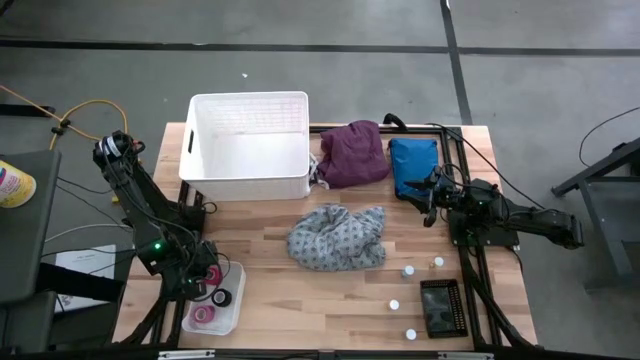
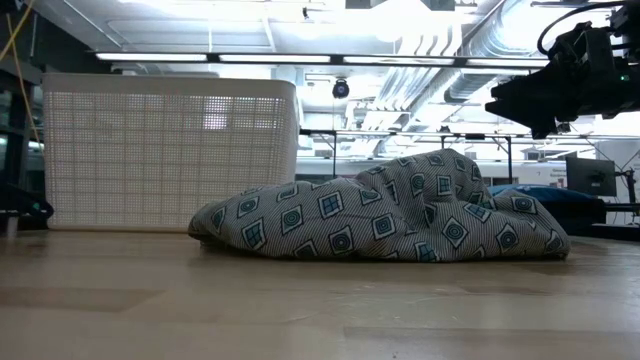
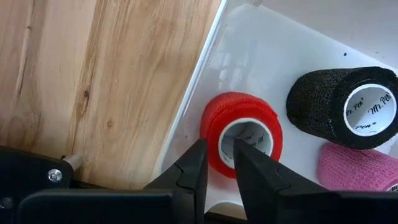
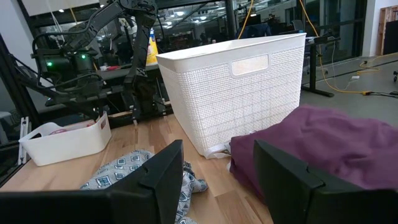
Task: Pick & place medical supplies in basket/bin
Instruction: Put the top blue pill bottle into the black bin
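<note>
A small white tray (image 3: 261,56) at the table's near left holds a red tape roll (image 3: 214,124), a black one (image 3: 339,102) and a pink one (image 3: 354,168). My left gripper (image 3: 217,149) points down over the red roll, its fingers slightly apart. One tip is over the roll's core and the other over its outer side. The white basket (image 1: 245,185) stands at the far left. A grey dotted cloth (image 1: 337,237) lies mid-table and a purple cloth (image 1: 355,152) lies beside the basket. Several white-capped vials (image 1: 408,270) stand near right. My right gripper (image 4: 221,180) waits open at the right. My left gripper comes at the red roll from above, with the roll's wall (image 3: 217,134) showing in the narrow gap between the two fingers. The roll lies in the tray with its core facing up. Whether either finger touches the roll, I cannot tell.
A blue pouch (image 1: 413,165) lies at the far right beside the purple cloth. A black tray (image 1: 441,306) sits at the near right by the vials. Bare wood shows between the small tray and the grey cloth.
</note>
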